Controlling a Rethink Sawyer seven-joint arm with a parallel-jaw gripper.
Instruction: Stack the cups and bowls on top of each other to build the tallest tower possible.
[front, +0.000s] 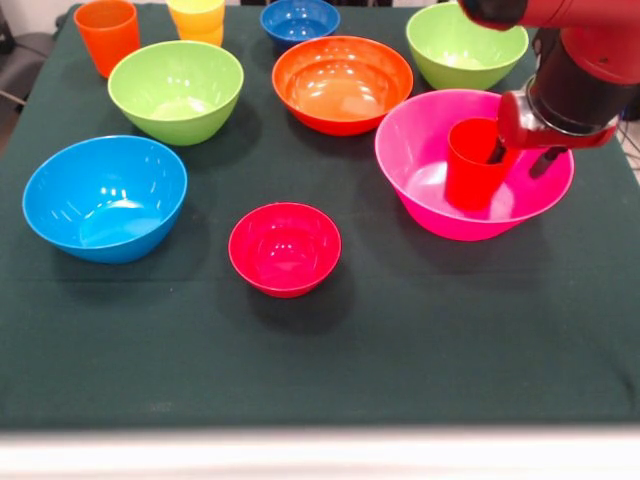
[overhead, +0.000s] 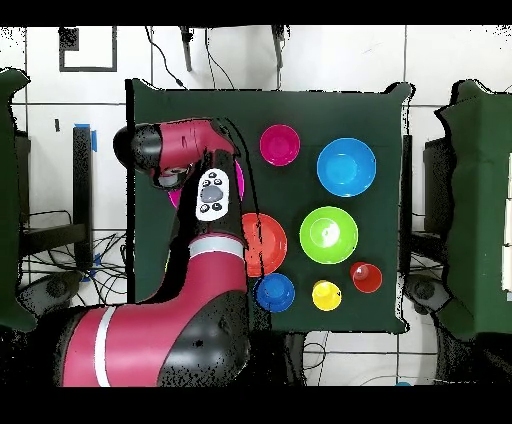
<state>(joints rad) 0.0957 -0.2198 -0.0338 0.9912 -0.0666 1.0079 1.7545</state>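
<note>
Tool (front: 520, 153) astride red cup (front: 472, 163) (upright) in pink bowl (front: 420, 150).

- Green cloth (front: 320, 360) covers the table in the front view; it fills most of the frame, and in the overhead view it is the dark square at centre.
- Pale table edge (front: 320, 452) runs along the bottom of the front view.
- White tiled floor (overhead: 340, 60) surrounds the table in the overhead view.
- Black cables (overhead: 60, 270) trail over the floor at the left of the overhead view.
- Blue tape (overhead: 95, 137) sits on the floor at upper left.
</note>
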